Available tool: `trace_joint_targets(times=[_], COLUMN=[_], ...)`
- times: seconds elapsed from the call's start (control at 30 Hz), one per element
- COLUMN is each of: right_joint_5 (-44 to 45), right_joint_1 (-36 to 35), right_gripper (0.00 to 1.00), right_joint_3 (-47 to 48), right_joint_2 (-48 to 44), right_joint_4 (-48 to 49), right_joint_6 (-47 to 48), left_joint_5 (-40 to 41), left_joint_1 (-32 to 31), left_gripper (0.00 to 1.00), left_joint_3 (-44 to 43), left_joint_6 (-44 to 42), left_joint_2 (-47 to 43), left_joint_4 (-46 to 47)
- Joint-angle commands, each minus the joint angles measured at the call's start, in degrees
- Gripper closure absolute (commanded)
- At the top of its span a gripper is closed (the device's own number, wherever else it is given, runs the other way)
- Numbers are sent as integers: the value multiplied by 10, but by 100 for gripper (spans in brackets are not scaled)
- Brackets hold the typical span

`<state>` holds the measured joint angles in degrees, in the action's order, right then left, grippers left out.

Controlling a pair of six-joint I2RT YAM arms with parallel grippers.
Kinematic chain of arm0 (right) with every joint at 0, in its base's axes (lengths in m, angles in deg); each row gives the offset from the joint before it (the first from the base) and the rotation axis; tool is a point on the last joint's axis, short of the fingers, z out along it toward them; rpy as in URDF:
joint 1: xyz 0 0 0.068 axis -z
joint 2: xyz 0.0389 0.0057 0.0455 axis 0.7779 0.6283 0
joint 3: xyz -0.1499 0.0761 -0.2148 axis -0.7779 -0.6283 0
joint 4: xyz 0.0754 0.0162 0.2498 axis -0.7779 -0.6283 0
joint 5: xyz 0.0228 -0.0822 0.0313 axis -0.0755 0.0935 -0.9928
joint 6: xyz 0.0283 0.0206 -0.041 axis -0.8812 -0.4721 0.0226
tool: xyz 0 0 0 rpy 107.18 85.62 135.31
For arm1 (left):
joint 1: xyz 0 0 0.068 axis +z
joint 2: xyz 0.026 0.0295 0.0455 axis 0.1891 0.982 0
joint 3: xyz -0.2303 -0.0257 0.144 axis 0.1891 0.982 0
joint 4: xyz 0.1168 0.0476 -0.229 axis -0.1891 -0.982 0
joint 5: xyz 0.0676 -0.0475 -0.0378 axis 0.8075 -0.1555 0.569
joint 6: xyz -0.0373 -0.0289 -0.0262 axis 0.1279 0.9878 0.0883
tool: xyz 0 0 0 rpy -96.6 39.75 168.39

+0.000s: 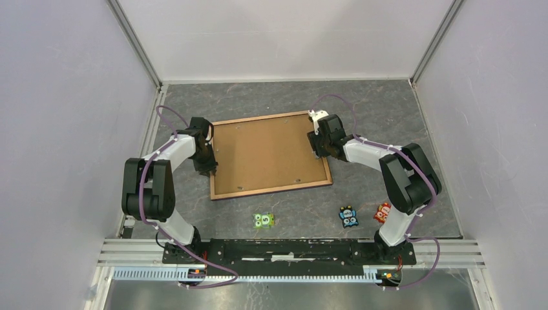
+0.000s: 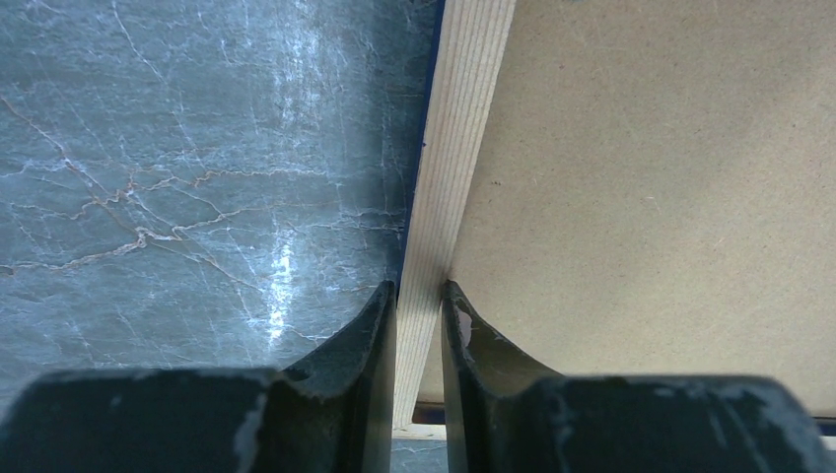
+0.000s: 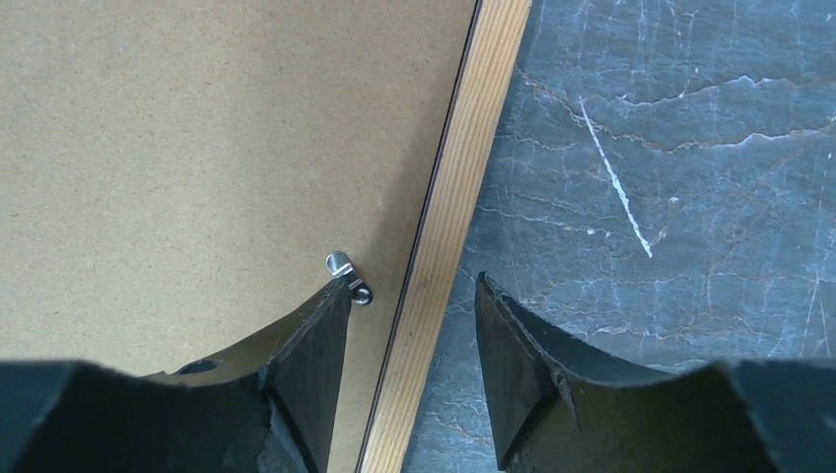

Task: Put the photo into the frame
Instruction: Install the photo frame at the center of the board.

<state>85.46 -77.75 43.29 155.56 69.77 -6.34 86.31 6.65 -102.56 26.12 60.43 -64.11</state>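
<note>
The frame [image 1: 271,189] lies back up on the grey table, light wood rails showing, with the brown cardboard backing board [image 1: 268,154] inside it. The photo is hidden. My left gripper [image 1: 209,163] is shut on the frame's left rail [image 2: 458,148], one finger on each side [image 2: 419,296]. My right gripper [image 1: 316,145] is open and straddles the right rail [image 3: 453,197]; one finger is over the backing board [image 3: 197,148] next to a small metal clip [image 3: 347,271], the other over the table [image 3: 414,291].
Three small colourful figures lie near the front of the table: a green one [image 1: 263,220], a blue one [image 1: 349,216] and an orange one [image 1: 382,212]. White walls enclose the table on three sides.
</note>
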Motion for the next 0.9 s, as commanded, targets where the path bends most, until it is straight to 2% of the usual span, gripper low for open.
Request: trace_joint_targets(times=[0.0, 0.2, 0.43, 0.6, 0.7, 0.77, 0.87], right_joint_5=[-27, -40, -6, 7, 34, 36, 50], right_joint_1=[-3, -3, -3, -5, -18, -31, -54], right_gripper=[44, 41, 51, 66, 83, 98, 100], right_joint_3=[1, 0, 21, 29, 30, 38, 40], right_joint_2=[12, 12, 38, 42, 38, 44, 47], right_joint_4=[30, 40, 23, 6, -14, -32, -44], right_joint_6=[-2, -3, -19, -52, -93, -120, -168], left_joint_5=[-1, -4, -6, -10, -12, -14, -22], left_joint_1=[1, 1, 1, 1, 1, 1, 1], left_gripper=[74, 74, 75, 75, 76, 76, 81], left_joint_3=[-18, -18, -17, -19, -20, -19, -11], left_joint_6=[-17, -18, -17, -18, -17, -13, -2], left_joint_2=[6, 4, 4, 5, 6, 4, 1], left_joint_4=[1, 0, 1, 1, 1, 1, 8])
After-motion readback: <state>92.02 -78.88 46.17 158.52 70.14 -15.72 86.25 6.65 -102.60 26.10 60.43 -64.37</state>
